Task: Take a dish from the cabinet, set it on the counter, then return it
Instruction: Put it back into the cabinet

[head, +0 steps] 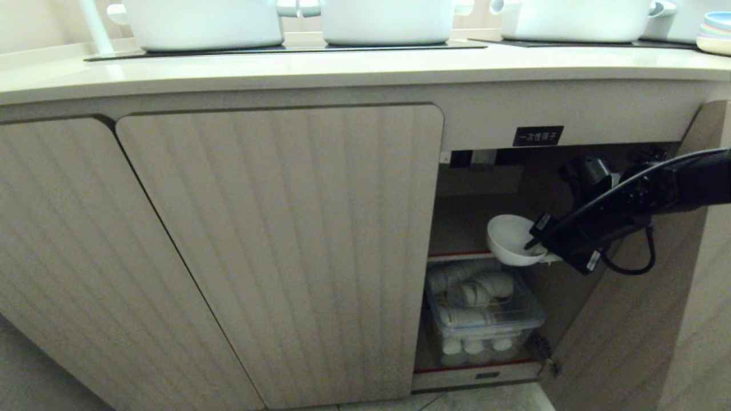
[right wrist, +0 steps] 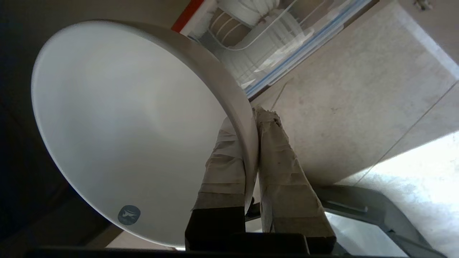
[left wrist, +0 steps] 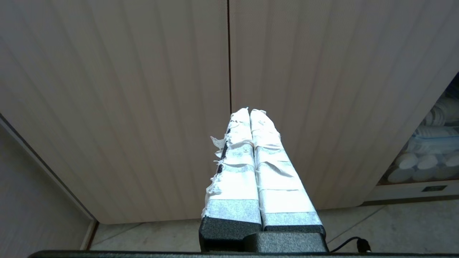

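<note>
While the left gripper (left wrist: 250, 111) hangs low in front of the closed fluted doors (left wrist: 143, 89), its taped fingers pressed together on nothing, the work is at the open compartment further along. Close to the floor there, a clear lidded plastic bin (head: 485, 319) full of stacked white cups sits on the bottom red-edged shelf of the cabinet (head: 571, 171). Above it the right gripper (head: 537, 244) reaches in from the right, its taped fingers (right wrist: 229, 161) clamped on the rim of the dish (head: 510, 238), one finger inside the rim and one outside. That small white bowl hangs tilted in the opening, just above the upper shelf edge; I cannot tell whether it touches the shelf. A small black label (head: 537, 136) with white lettering sits on the panel over the opening. Higher and further back runs the counter (head: 354, 68), with four big white pots (head: 388, 20) standing on its black cooktop panels and a stack of pale plates (head: 715, 35) at the far right.
</note>
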